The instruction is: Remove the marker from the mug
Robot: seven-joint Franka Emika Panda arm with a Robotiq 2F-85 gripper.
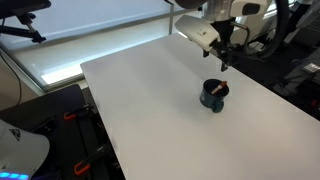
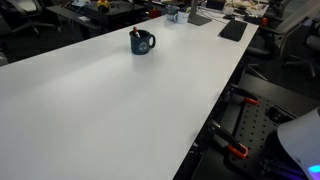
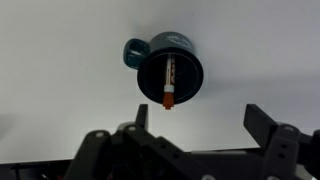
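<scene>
The dark teal mug [image 1: 212, 97] stands upright on the white table [image 1: 150, 110], and it also shows in the other exterior view [image 2: 141, 43]. In the wrist view the mug [image 3: 185, 48] is seen from above, with its handle at the upper left. The red-orange marker [image 3: 169, 86] leans inside it, one end sticking out over the rim. The marker's tip shows in an exterior view [image 1: 222, 89]. My gripper [image 1: 227, 58] hangs above and beyond the mug. In the wrist view the gripper [image 3: 200, 118] is open and empty, with the mug ahead of its fingers.
The long white table [image 2: 110, 100] has an edge with black clamps and orange handles [image 2: 236, 150] below it. A dark keyboard or pad [image 2: 232, 30] and other desk clutter lie at its far end. Office chairs and equipment surround the table.
</scene>
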